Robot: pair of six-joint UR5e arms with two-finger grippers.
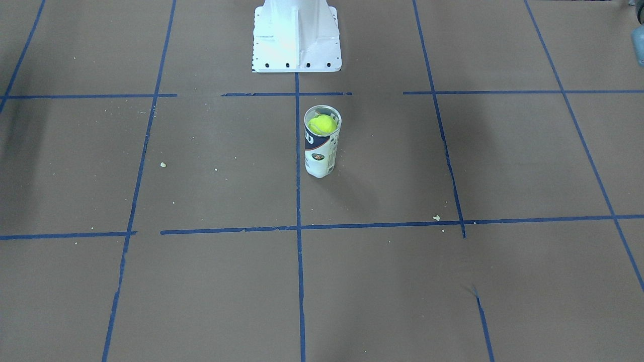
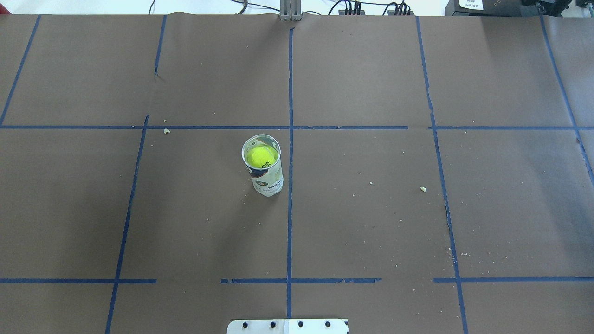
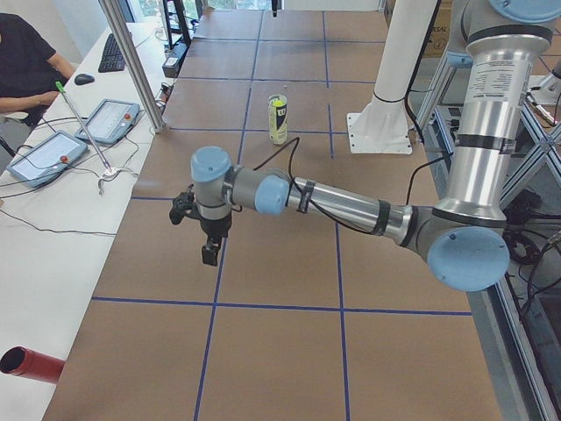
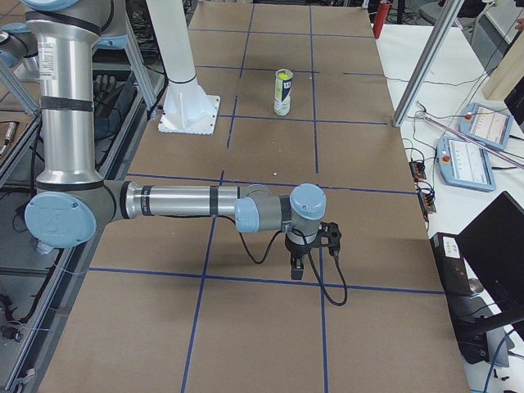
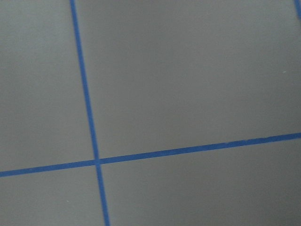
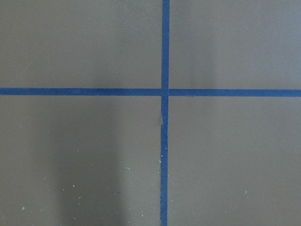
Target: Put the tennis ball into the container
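Note:
The clear container [image 1: 319, 156] stands upright near the table's middle, just in front of the white robot base. The yellow-green tennis ball [image 1: 322, 124] sits inside it at the top, below the open rim. From overhead the tennis ball [image 2: 260, 157] shows through the mouth of the container [image 2: 268, 183]. My left gripper [image 3: 209, 254] hangs over the table's left end, far from the can, and I cannot tell if it is open or shut. My right gripper [image 4: 296, 268] hangs over the right end, equally far, state also unclear. Both wrist views show only brown paper and blue tape.
The white robot base [image 1: 297, 40] stands behind the can. Blue tape lines grid the brown table cover [image 2: 371, 208]. Small crumbs [image 2: 422, 189] lie scattered. A seated person [image 3: 26, 61] and control tablets [image 3: 105, 118] are beside the table's far edge.

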